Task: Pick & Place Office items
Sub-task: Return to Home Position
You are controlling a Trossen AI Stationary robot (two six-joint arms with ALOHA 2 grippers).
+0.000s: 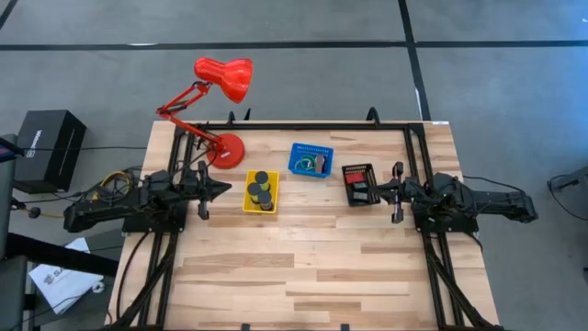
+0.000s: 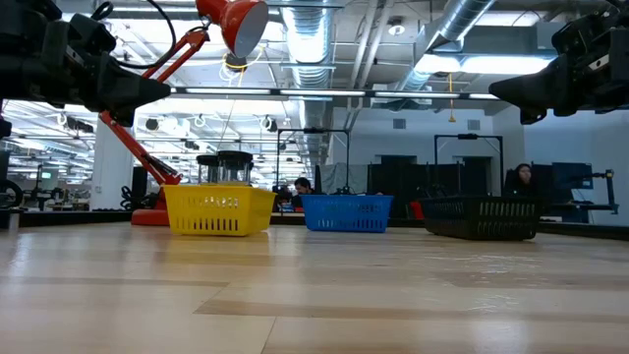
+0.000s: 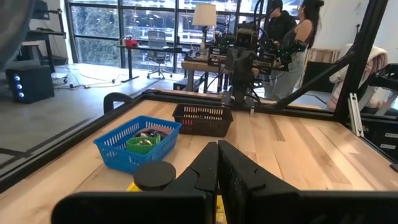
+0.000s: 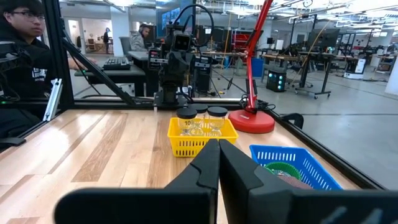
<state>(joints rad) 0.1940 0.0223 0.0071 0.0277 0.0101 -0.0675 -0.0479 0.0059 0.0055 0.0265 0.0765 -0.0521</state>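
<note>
Clear jars with black lids stand in the yellow basket (image 1: pixel 250 204). A green piece and other small items (image 1: pixel 314 164) lie in the blue basket (image 1: pixel 299 152). Red and black blocks (image 1: pixel 359 188) lie in the black basket (image 1: pixel 356 169). My left gripper (image 1: pixel 226 188) hovers shut and empty at the yellow basket's left side. My right gripper (image 1: pixel 373 190) hovers shut and empty above the black basket's right side. In the left wrist view one black jar lid shows beside the shut fingers (image 3: pixel 217 163).
A red desk lamp (image 1: pixel 220 83) stands at the table's far left, its base (image 1: pixel 228 151) behind the yellow basket. The three baskets stand in a row across the table's far half. Bare wood (image 1: pixel 303 267) lies toward the near edge. People show in the room beyond.
</note>
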